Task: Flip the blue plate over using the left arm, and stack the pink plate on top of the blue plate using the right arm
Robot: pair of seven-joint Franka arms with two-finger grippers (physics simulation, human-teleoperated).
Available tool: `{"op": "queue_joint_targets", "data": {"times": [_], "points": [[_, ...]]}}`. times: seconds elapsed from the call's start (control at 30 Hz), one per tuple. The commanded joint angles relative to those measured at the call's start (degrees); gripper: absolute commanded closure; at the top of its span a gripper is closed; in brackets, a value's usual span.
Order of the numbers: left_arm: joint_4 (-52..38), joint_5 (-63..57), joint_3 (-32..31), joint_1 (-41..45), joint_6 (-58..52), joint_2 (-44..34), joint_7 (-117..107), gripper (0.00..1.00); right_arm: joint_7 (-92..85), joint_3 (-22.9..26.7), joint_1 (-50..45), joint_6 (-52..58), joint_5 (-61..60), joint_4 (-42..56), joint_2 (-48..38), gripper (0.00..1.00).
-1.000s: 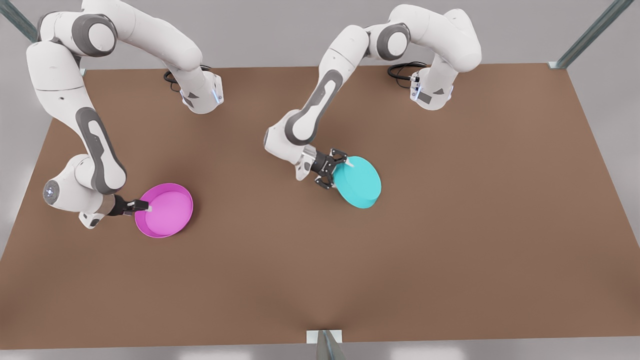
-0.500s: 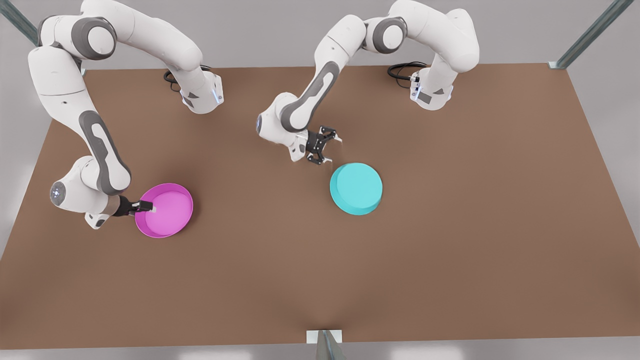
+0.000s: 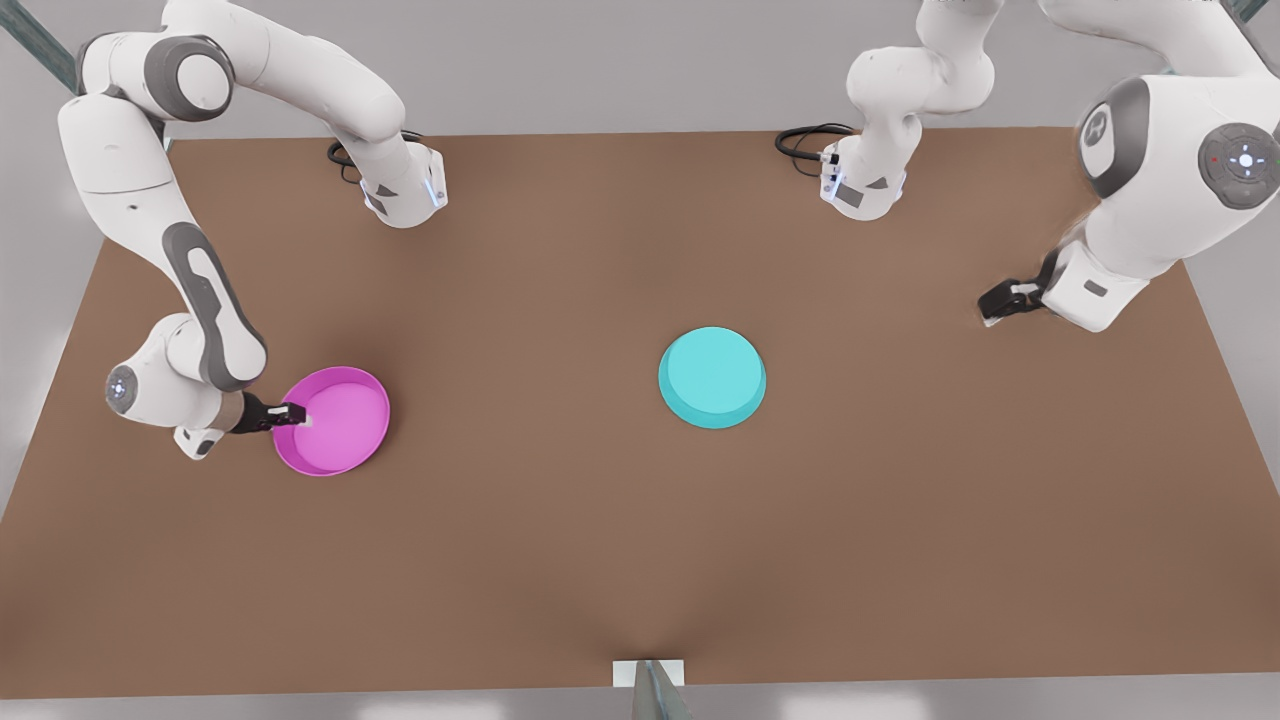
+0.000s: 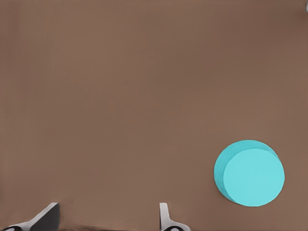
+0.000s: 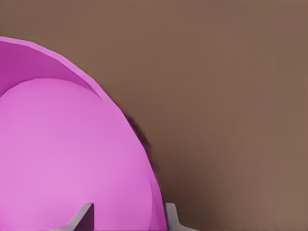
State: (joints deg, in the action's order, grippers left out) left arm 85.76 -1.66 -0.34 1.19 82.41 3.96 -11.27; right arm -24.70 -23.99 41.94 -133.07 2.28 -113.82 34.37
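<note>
Front view shows the brown table [image 3: 560,560] with the blue plate [image 3: 712,377] lying a little right of the frame's centre, upside down, its flat base facing up and its rim on the surface. Nothing touches it. The pink plate [image 3: 338,420] sits at the middle left of the frame, right way up with its lighter inside showing.

At the pink plate's left edge the right gripper [image 3: 292,415] reaches in low from the left, its fingers still open around the plate's rim, one inside the wall and one outside. In the right wrist view the pink plate [image 5: 72,154] fills the left part of the frame, and the two fingertips [image 5: 83,217] straddle the upright rim at the bottom edge, the rim between them but not gripped.

Far over at the right edge of the front view, the left gripper [image 3: 1000,300] hangs above the table, well apart from the blue plate, its arm folded back and waiting. In the left wrist view the fingertips [image 4: 47,217] stand wide apart at the bottom of the frame, holding nothing, and the blue plate [image 4: 250,175] lies at the lower right, base up.
</note>
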Motion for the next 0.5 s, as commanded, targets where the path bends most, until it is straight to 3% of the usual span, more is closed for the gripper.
{"op": "queue_joint_targets", "data": {"times": [0.0, 0.3, 0.47], "points": [[-0.1, -1.7, -0.1, 8.4, -0.8, 0.0, 0.2, 0.0, 0.0, 0.0, 0.0, 0.0, 0.0, 0.0, 0.0, 0.38], [-2.3, 0.3, -0.4, 7.9, -6.4, -0.4, -0.1, 0.0, 0.0, 0.0, 0.0, 0.1, 0.6, 0.0, 0.2, 0.53], [-2.4, 0.5, -0.2, 7.9, -6.4, -0.4, -0.2, 0.0, 0.0, 0.0, 0.0, 0.1, 0.6, 0.0, 0.1, 0.56]]}}
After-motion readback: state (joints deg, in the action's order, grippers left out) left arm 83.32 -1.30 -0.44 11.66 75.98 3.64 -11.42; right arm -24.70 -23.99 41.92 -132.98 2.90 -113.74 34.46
